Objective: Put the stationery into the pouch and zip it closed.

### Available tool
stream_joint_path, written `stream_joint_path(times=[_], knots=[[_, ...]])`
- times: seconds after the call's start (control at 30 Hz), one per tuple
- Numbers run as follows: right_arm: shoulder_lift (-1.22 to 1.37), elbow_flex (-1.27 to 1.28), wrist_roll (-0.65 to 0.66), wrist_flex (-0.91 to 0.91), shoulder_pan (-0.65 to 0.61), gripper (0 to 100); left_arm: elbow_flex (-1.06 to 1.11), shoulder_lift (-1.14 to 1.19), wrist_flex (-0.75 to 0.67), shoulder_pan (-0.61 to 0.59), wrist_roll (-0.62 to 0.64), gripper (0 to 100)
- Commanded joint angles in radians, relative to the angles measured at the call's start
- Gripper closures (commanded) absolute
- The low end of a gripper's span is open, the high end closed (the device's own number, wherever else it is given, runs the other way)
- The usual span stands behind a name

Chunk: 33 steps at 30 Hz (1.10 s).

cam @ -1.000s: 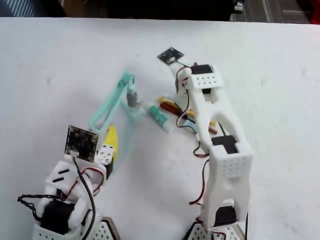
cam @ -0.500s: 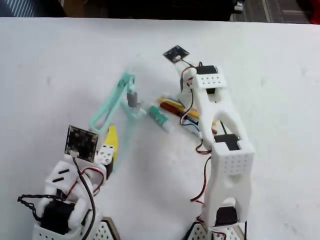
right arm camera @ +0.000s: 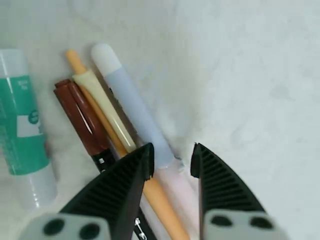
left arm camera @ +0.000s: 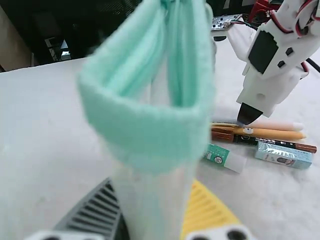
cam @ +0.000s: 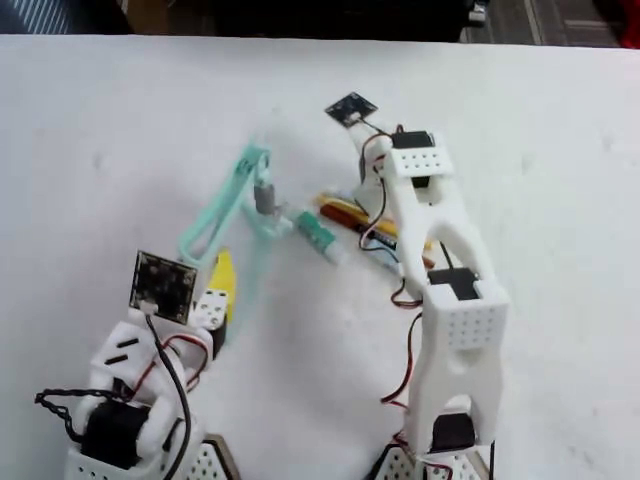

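Left wrist view puts the left hand [left arm camera: 150,212] closed on the pouch [left arm camera: 150,120], 1 grey finger [left arm camera: 92,215] and 1 yellow finger [left arm camera: 207,212] pinching its clear lower body. The mint-green zip rim stands open just beyond the fingertips. Past the pouch, the stationery lies on the white table [left arm camera: 45,125], with the right hand [left arm camera: 245,114] pointing down onto it.

From above, the pouch [cam: 232,205] stretches away from the left hand [cam: 218,296] toward the glue stick [cam: 318,236], which lies just past its far end.

At the right wrist, the right hand [right arm camera: 171,150] is open, its 2 black fingers [right arm camera: 127,177] set apart either side of a pale blue pen [right arm camera: 127,102]. The pen runs through the gap between the fingertips, and I cannot tell whether either finger touches it. Beside that pen, on the same side of the hand, lie an orange pen [right arm camera: 102,117] with a cream cap and then a brown pen [right arm camera: 82,120], all 3 close together. The green-and-white glue stick [right arm camera: 22,135] lies farthest from the fingers. A small teal box [left arm camera: 282,154] rests near the pens' other ends.
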Motion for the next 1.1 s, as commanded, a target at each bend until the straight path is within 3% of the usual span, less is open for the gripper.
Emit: stream_joint_path(times=[0.0, 0.2, 0.33, 0.93, 1.07], knots=[[0.044, -0.023, 0.011, 0.007, 0.018, 87.9, -0.028, 0.01, -0.021, -0.007, 0.006, 98], [0.07, -0.063, 0.003, 0.033, 0.021, 88.9, -0.028, 0.01, -0.02, -0.007, 0.006, 98], [0.073, -0.063, 0.002, 0.031, 0.021, 98.9, -0.028, 0.01, -0.02, -0.007, 0.006, 98], [0.074, -0.058, 0.0, 0.036, 0.024, 98.1, -0.028, 0.01, -0.017, -0.007, 0.0, 97], [0.074, -0.058, 0.0, 0.036, 0.024, 98.1, -0.026, 0.01, -0.009, -0.007, 0.006, 88]])
